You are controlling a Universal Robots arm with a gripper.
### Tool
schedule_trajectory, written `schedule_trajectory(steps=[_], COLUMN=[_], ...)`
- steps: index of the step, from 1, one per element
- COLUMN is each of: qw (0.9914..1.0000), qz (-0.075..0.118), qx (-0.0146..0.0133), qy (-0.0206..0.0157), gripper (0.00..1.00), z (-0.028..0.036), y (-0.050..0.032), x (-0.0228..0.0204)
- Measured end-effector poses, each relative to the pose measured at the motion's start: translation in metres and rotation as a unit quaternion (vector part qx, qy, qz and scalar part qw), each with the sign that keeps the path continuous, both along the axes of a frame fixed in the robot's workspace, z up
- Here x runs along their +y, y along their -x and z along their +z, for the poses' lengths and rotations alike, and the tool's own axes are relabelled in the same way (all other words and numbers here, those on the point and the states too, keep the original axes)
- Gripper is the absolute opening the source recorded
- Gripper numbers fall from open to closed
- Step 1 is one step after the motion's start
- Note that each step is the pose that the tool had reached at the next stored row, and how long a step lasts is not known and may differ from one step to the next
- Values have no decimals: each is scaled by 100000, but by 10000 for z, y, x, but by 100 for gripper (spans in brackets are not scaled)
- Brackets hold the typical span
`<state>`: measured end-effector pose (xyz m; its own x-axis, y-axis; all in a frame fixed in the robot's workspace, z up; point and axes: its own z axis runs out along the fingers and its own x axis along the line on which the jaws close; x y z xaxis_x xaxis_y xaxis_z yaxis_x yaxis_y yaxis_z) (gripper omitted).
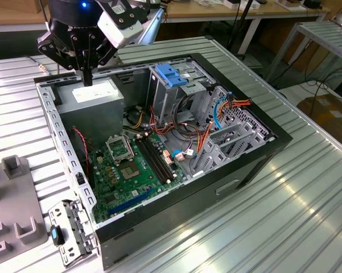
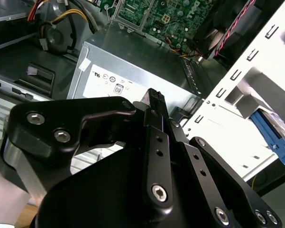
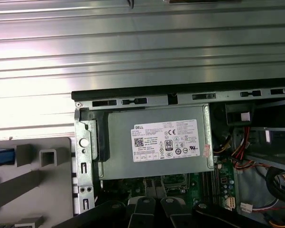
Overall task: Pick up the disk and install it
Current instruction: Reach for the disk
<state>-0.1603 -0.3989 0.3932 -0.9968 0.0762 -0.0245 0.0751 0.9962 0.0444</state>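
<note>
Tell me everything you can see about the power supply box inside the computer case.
The power supply is a grey metal box with a white printed label on its upward face. It lies flat in a corner of the open computer case, beside the green motherboard. Coloured wires leave one end. The gripper hangs over it, shut and empty.

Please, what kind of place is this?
Probably a robotics lab or workshop: an open computer case sits on a ribbed metal table, a robot arm hangs over it, and workbenches stand behind.
</note>
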Motion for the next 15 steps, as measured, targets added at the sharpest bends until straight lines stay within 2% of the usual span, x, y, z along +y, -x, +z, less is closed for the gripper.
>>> schedule_trajectory(steps=[15], qw=[100000], qz=[2], qx=[2], qy=[1], gripper=[11], z=[0], y=[43], x=[0])
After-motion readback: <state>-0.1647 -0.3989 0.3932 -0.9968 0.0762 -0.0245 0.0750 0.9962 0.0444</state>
